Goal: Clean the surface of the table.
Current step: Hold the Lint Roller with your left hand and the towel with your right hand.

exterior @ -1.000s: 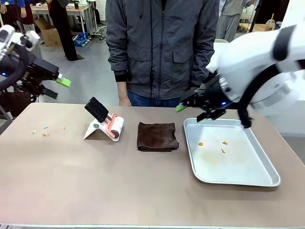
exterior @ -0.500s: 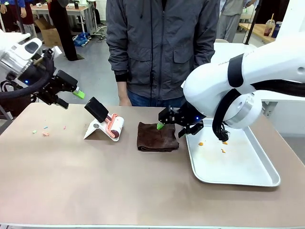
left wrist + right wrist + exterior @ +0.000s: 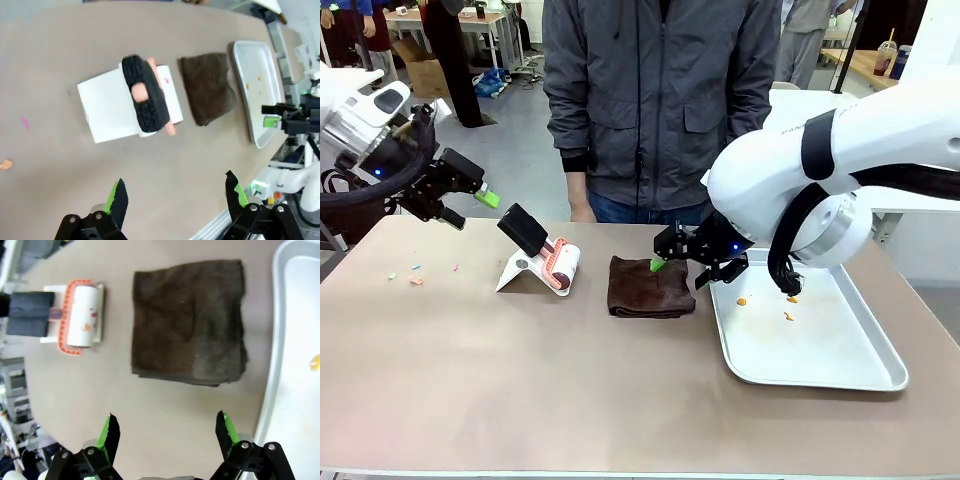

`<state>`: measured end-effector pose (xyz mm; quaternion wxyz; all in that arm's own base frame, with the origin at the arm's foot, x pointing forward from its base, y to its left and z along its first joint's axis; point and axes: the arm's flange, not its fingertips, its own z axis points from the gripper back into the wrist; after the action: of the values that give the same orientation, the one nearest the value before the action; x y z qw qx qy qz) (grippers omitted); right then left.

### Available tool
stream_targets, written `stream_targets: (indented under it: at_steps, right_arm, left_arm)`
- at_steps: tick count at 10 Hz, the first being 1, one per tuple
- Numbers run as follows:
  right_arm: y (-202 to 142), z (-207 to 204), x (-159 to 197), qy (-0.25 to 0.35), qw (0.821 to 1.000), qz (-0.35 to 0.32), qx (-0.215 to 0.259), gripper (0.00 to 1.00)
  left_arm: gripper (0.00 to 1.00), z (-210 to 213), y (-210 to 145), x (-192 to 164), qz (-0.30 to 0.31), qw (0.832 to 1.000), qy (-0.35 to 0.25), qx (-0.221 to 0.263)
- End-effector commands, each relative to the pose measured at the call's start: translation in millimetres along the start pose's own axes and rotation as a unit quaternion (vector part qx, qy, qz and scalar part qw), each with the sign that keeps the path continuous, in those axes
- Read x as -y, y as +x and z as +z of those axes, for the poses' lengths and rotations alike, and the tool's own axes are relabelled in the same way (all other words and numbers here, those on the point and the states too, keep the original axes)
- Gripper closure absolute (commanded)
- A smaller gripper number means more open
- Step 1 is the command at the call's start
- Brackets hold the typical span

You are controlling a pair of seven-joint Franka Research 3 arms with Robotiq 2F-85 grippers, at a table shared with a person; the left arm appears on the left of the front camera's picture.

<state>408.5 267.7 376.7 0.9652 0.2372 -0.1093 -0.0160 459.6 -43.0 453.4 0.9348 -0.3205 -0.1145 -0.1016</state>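
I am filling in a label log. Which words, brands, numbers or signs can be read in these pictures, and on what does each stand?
No text can be read.
Lint roller: small red marks on the white roll, too blurred to tell whether they are print.
Cloth, tray, table: no print seen.

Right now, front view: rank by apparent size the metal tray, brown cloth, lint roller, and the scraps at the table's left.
1. metal tray, clearly largest.
2 and 3. brown cloth and lint roller with its stand look about alike, so I won't rank them.
4. scraps, tiny specks.
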Motion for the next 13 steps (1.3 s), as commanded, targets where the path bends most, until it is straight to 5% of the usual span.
stream_targets:
  at_steps: [1,4,13]
  right_arm:
    - [21.4,-6.2,-19.4,-0.078,0.997,-0.023,-0.001,0.0]
    - [73.2,-34.5,-14.8,-0.099,0.995,-0.011,-0.021,0.0]
    - [96.7,-102.3,-35.8,-0.199,0.977,-0.005,-0.075,0.0]
  left_arm:
    - [0.0,1.9,10.2,6.9,0.012,0.998,0.028,-0.06]
    - [0.0,-2.0,27.6,3.7,0.017,0.995,0.024,-0.091]
    - [0.0,-50.4,75.5,-21.1,0.038,0.998,0.009,-0.04]
